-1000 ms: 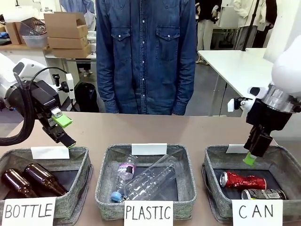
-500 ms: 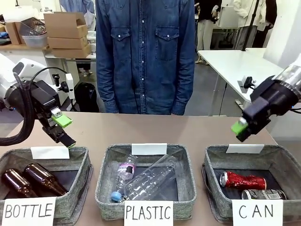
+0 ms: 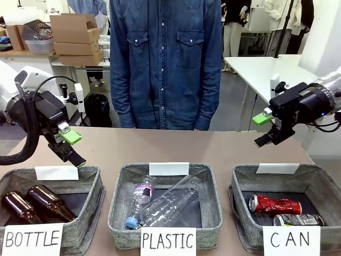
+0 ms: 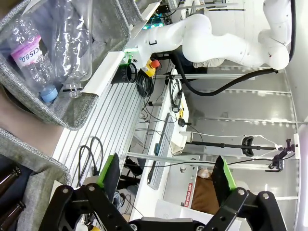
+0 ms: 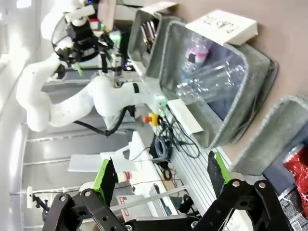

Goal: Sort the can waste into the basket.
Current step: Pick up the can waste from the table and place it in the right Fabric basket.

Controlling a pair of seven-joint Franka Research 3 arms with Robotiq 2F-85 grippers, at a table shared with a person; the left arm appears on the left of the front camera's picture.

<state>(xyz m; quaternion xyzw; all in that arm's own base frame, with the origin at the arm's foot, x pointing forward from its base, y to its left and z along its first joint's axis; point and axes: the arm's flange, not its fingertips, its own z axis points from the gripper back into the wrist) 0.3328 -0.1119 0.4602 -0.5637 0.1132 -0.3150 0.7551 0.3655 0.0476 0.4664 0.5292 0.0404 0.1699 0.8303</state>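
Front view: brown table (image 3: 176,146) carries three grey fabric baskets along its near edge, signed BOTTLE, PLASTIC, CAN. Person in denim shirt (image 3: 165,58) stands at far edge; behind: cardboard boxes (image 3: 74,34), white side table (image 3: 266,74).

CAN basket (image 3: 242,184) sits at near right corner. Red can (image 3: 275,204) lies on its side on the dark bottom, long axis approx. parallel to near edge, silver end pointing left. Dark printed can (image 3: 298,220) lies just beside it, nearer the sign, same axis.

Left gripper (image 3: 72,146): jaws apart, nothing between, above far rim of BOTTLE basket (image 3: 90,181).
Right gripper (image 3: 262,129): jaws apart, empty, above table beyond CAN basket's far rim, pointing left.

PLASTIC basket (image 3: 120,197) holds clear bottles (image 3: 165,205).
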